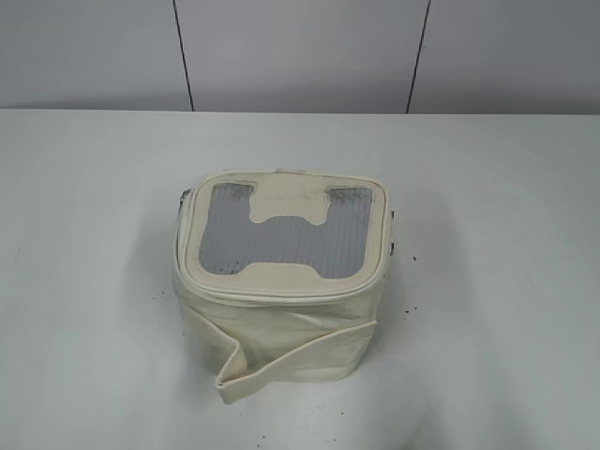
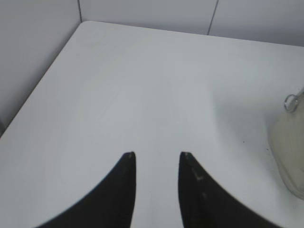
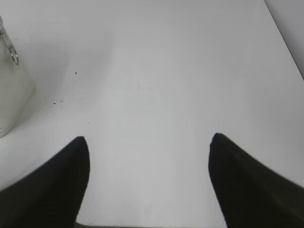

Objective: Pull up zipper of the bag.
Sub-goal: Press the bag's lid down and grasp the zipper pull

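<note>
Cream bag (image 1: 281, 281) sits mid-table, nearer the front edge of the white table (image 1: 84, 234), untouched; zipper state can't be read, so the pull looks not yet begun. Left gripper (image 2: 156, 154) slightly parted, right gripper (image 3: 149, 140) wide apart, both empty, flanking the bag.

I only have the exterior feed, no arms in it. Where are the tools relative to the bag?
Observer: Left tool is over bare table on the bag's left; the bag only clips its view's right edge.
Operator: Is it open?
Observer: Yes, its tips are slightly apart with nothing between them.
Operator: And the right one?
Observer: Right tool is spread much wider, also empty, with the bag at its view's left edge.
Operator: Any hardware on the bag's sides?
Observer: A metal ring hangs on the left side, and another ring on the right side.
</note>
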`<act>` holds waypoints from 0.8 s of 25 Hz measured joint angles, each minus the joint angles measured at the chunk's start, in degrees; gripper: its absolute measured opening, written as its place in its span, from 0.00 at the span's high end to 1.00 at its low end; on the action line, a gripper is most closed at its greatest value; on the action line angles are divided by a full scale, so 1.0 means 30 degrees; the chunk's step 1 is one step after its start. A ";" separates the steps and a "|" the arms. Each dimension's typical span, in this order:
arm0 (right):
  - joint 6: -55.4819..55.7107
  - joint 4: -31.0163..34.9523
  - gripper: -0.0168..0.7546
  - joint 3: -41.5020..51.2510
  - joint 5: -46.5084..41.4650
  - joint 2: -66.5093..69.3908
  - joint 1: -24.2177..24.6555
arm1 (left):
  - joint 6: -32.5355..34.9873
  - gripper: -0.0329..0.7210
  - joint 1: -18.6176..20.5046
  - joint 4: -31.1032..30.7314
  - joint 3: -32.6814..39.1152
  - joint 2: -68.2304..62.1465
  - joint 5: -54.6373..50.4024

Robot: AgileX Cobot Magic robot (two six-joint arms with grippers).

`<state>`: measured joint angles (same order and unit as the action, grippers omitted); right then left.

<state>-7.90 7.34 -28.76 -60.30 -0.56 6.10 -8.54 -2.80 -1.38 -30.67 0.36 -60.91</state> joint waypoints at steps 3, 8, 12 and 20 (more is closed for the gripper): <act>0.0000 0.0387 0.22 0.0000 0.0000 0.0000 -0.0059 | 0.0000 0.63 -0.0743 0.0202 -0.0064 -0.0244 0.0174; 0.0000 0.1315 0.26 -0.0040 0.0192 0.1213 -0.0543 | 0.0242 0.63 -0.0980 0.0998 -0.0433 -0.2803 0.3807; 0.0000 0.1886 0.36 -0.0118 0.0749 0.3651 -0.0787 | 0.1042 0.62 -0.0980 0.3001 -0.0447 -0.5962 0.6950; -0.0633 0.2670 0.45 -0.1459 0.4236 0.8545 -0.2946 | 0.4416 0.49 -0.0980 0.5418 -0.0854 -1.2707 1.0431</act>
<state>-9.79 15.35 -33.14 -47.59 25.07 -2.73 4.71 -5.74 14.87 -33.23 -37.76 -29.61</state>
